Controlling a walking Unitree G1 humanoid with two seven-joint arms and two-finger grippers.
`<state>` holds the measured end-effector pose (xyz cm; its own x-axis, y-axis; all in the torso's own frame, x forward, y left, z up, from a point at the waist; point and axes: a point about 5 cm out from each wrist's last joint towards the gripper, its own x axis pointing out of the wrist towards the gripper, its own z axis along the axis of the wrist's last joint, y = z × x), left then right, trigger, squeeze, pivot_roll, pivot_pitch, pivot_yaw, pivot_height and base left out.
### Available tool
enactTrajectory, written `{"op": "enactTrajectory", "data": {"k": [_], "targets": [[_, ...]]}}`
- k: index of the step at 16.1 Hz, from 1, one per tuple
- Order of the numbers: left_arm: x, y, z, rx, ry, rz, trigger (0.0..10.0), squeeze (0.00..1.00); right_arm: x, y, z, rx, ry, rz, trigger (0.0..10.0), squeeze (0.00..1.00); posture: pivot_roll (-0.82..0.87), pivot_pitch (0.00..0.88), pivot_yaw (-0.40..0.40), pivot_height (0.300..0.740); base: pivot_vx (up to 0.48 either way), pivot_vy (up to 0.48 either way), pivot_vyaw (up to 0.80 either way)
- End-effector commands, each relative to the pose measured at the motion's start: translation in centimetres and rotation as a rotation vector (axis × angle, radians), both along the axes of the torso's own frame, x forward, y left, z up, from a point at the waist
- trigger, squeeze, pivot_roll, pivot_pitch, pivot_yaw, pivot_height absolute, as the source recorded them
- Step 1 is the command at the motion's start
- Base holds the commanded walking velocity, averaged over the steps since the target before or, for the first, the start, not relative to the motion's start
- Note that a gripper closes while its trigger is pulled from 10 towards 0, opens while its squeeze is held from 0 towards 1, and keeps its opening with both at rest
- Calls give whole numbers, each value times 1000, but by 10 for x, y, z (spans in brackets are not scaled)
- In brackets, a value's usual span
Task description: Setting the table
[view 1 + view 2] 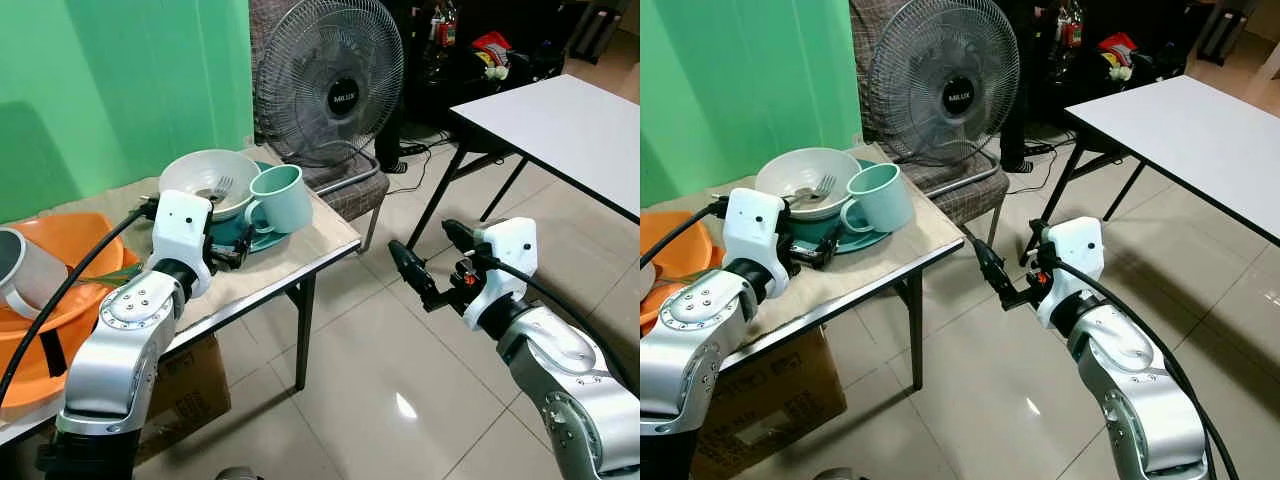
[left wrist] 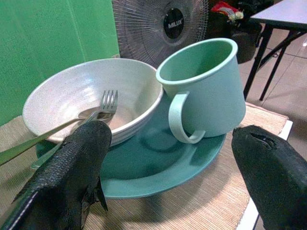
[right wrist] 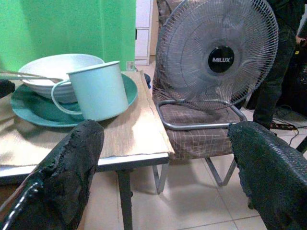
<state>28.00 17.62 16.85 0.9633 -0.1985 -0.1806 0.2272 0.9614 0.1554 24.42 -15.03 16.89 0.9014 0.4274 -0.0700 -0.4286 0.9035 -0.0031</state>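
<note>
Two claws spread wide near a stack of dishes on the small surface

One teal plate [image 2: 158,167] lies near the corner of the surface [image 1: 310,245], on a woven mat, carrying a white bowl [image 2: 86,96] and a pale green mug [image 2: 206,86] side by side; the mug stands upright, mouth up, its handle turned toward the left claw [image 2: 168,182]. A fork [image 2: 103,108] lies in the bowl, tines resting inside and pointing toward the fan [image 1: 330,80], its long handle running out over the rim toward the robot. The left claw sits just short of the plate's near edge, fingers wide apart, holding nothing. The right claw [image 1: 430,255] hangs over the floor beside the surface, fingers also wide apart and empty, pointing toward the dishes
</note>
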Motion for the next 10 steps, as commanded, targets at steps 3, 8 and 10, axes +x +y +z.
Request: {"op": "enactTrajectory", "data": {"k": [3,8,10], "targets": [[0,-5,-3,20,19,-27,10000,0,-2,2,4,-23,-20,25,10000,0,82,0,-56,740,0,0,0],[-3,3,-8,29,44,-32,10000,0,-1,9,1,-45,-29,86,10000,0,73,0,-22,740,0,0,0],[-6,7,-9,44,55,-56,10000,0,-4,11,-1,-20,-29,94,10000,0,58,0,14,740,0,0,0]]}}
